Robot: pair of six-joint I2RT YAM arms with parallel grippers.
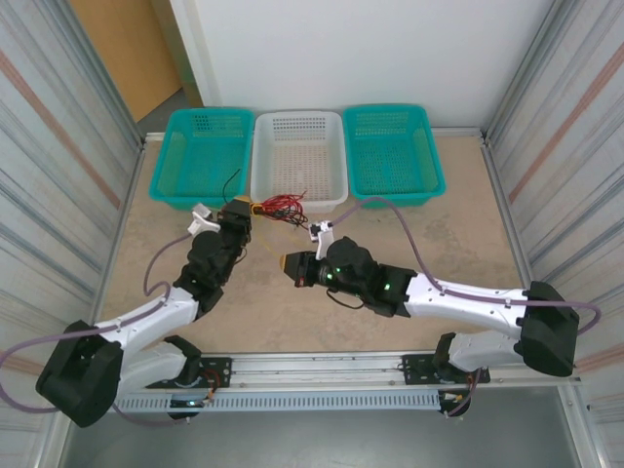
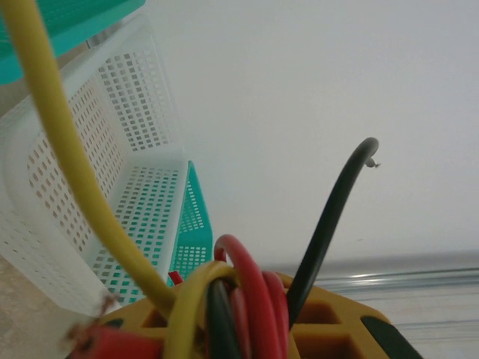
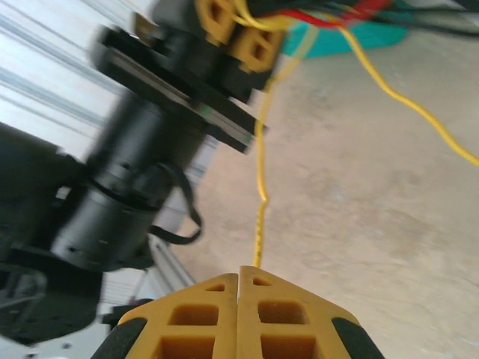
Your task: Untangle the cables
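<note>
I find no writing, label, brand, number or sign that I can read on anything before me.

The cables (image 1: 281,206), red, black and yellow, sit bunched at upper centre of the top view. A black end (image 1: 231,183) curves upward. One yellow strand (image 3: 260,179) runs nearly straight down the frame's middle.

Along the far edge of the surface (image 1: 448,244), side by side: left basket (image 1: 200,161), middle basket (image 1: 298,161), right basket (image 1: 390,156). Just before the middle basket, cables (image 1: 283,206), in the left gripper (image 1: 239,210); nearer, right gripper (image 1: 290,263).
</note>
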